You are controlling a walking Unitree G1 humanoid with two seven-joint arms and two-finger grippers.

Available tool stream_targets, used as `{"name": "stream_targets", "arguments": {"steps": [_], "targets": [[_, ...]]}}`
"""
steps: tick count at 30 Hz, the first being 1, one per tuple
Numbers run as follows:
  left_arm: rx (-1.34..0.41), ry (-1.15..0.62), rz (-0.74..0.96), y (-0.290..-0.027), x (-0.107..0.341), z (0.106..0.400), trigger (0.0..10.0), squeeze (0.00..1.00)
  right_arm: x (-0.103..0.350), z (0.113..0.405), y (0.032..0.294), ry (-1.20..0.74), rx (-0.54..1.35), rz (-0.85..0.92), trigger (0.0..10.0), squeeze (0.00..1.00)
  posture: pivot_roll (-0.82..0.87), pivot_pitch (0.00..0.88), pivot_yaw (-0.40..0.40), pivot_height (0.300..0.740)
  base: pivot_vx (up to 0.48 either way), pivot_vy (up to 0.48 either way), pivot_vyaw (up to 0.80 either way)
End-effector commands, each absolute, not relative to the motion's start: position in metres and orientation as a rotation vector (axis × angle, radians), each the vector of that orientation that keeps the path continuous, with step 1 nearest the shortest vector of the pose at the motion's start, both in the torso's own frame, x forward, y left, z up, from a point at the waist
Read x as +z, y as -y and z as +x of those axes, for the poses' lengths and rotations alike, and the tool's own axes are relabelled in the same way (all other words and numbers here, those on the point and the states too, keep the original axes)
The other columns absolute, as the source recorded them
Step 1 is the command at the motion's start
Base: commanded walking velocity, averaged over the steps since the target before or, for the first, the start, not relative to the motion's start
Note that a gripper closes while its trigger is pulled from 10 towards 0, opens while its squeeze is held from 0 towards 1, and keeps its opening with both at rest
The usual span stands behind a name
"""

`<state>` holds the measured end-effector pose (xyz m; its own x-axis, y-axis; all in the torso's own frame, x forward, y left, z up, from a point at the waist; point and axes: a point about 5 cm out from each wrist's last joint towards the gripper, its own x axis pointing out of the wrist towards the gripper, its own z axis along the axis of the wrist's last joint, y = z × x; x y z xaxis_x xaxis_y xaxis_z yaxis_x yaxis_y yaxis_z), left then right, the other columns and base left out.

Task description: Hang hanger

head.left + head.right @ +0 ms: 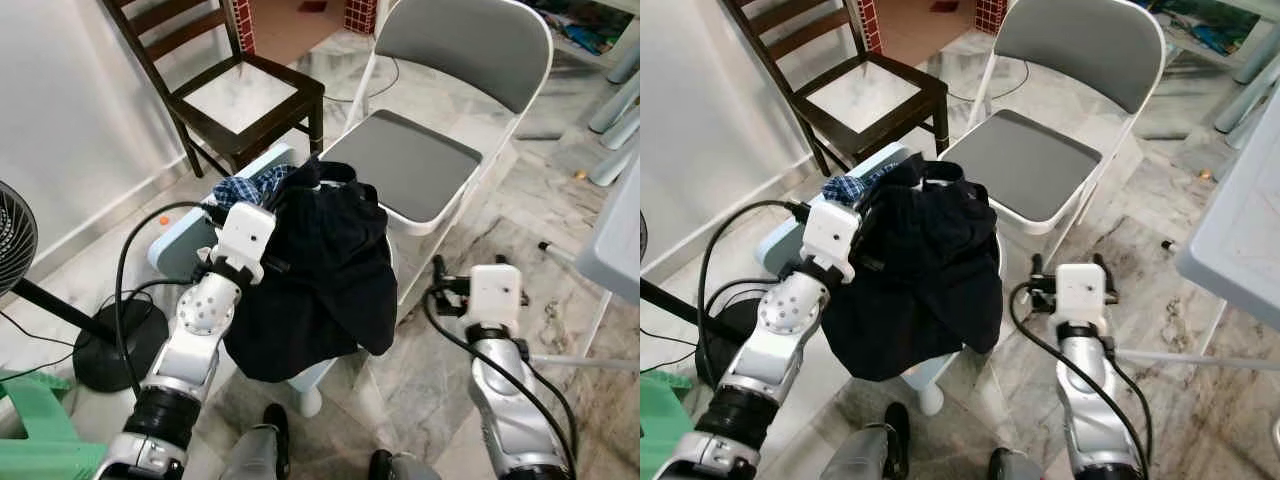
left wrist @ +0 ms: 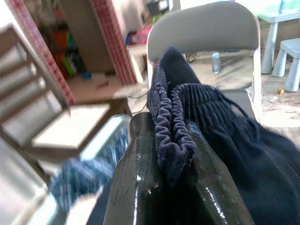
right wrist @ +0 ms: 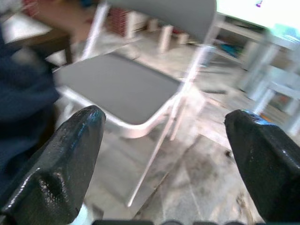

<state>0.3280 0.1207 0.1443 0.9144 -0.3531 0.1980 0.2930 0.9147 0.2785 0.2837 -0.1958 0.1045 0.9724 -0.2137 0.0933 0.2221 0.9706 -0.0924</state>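
Gripping a dark garment (image 1: 315, 270) by its gathered waistband, our left claw (image 2: 176, 154) is pressed together on the cloth, lifting it so it drapes free over a small pale blue table (image 1: 185, 245) below. We judge this hold keeps the fabric clear for sorting; no hanger is visible to us, perhaps hidden under the cloth. Our right claw (image 3: 164, 159) hangs low beside the garment, fingers spread wide and empty, pointing at the folding chair (image 1: 415, 165). A checked cloth (image 1: 245, 187) lies on the table. Beyond stand the folding chair and a wooden chair (image 1: 240, 95), close together. Open floor (image 1: 560, 190) lies to our right; a fan base (image 1: 115, 345) crowds the left.
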Motion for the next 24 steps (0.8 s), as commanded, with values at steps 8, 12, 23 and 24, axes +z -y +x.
{"name": "stream_targets", "arguments": {"steps": [8,12,23,24], "targets": [[-0.307,0.018,0.220,-0.149,0.082,0.290,0.0,0.00,0.105,0.257,0.231,0.079,-0.381,-0.003,10.0,0.00,0.01,0.211,0.057,0.740,0.000,0.000,0.00],[-0.302,-0.005,0.202,-0.156,0.075,0.277,0.0,0.00,0.104,0.256,0.225,0.073,-0.358,0.004,10.0,0.00,0.02,0.201,0.055,0.740,0.000,0.000,0.00],[-0.295,0.020,0.110,-0.135,0.092,0.291,4.7,0.00,0.113,0.273,0.208,0.075,-0.235,-0.001,10.0,0.00,0.04,0.221,0.037,0.740,0.000,0.000,-0.53],[-0.295,0.020,0.110,-0.135,0.092,0.291,4.7,0.00,0.113,0.273,0.208,0.075,-0.235,-0.001,10.0,0.00,0.04,0.221,0.037,0.740,0.000,0.000,0.00]]}}
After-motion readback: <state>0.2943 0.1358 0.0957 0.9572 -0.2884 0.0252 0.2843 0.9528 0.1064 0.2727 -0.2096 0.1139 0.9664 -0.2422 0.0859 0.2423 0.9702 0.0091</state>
